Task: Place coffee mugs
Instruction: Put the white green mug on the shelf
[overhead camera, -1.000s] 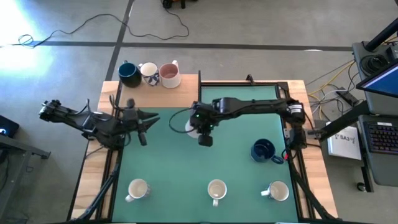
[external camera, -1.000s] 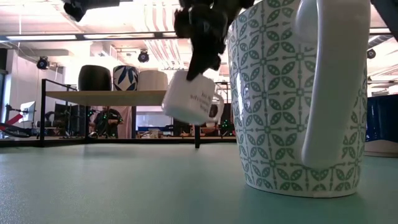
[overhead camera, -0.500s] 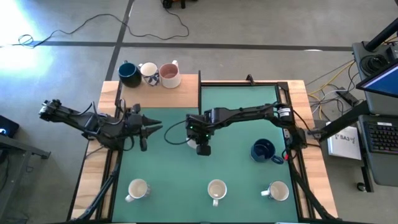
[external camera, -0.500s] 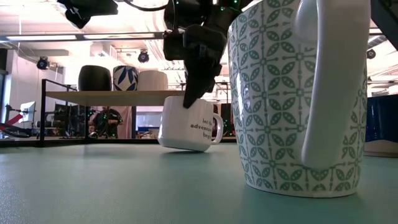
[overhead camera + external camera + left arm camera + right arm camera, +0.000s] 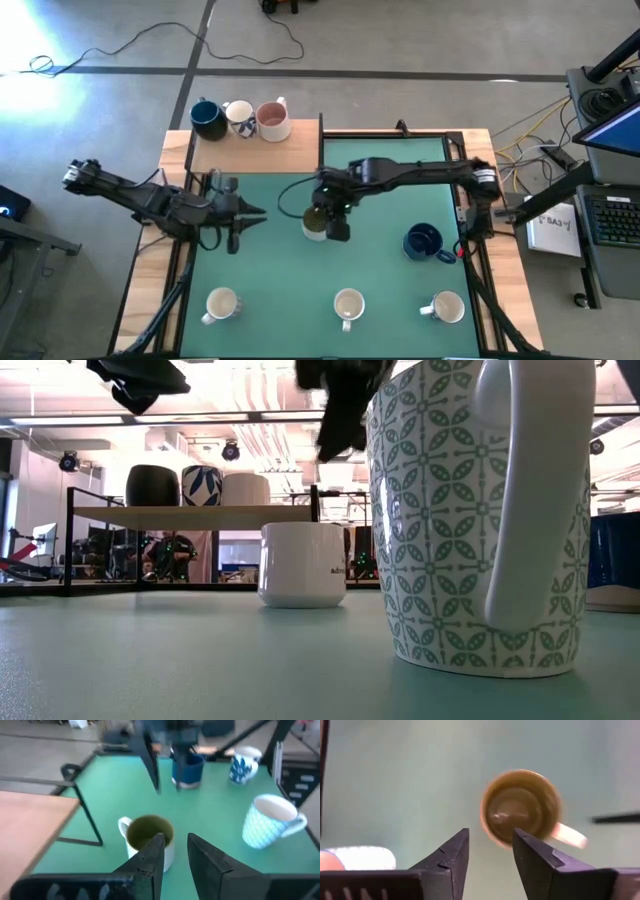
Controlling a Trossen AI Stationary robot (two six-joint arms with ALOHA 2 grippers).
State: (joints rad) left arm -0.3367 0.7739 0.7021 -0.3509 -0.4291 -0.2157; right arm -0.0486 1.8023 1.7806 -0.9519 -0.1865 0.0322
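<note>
near: three mugs (image 5: 347, 306) along frame bottom, upright | right: dark blue mug (image 5: 424, 241) | centre: olive-inside mug (image 5: 314, 220) upright on green mat (image 5: 270, 270), free | right gripper (image 5: 337, 229) above it, fingers spread | left gripper (image 5: 240, 214) centre-left, fingers slightly parted, empty | far: shelf (image 5: 250, 152) upper left, three mugs

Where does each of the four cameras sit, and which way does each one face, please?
High: overhead, straight down; both arms over the green mat.
Low: mat level, facing the room; patterned mug close.
Left wrist: past the left gripper at the olive-inside mug.
Right wrist: down past the right gripper.
All four show that olive-inside mug.
</note>
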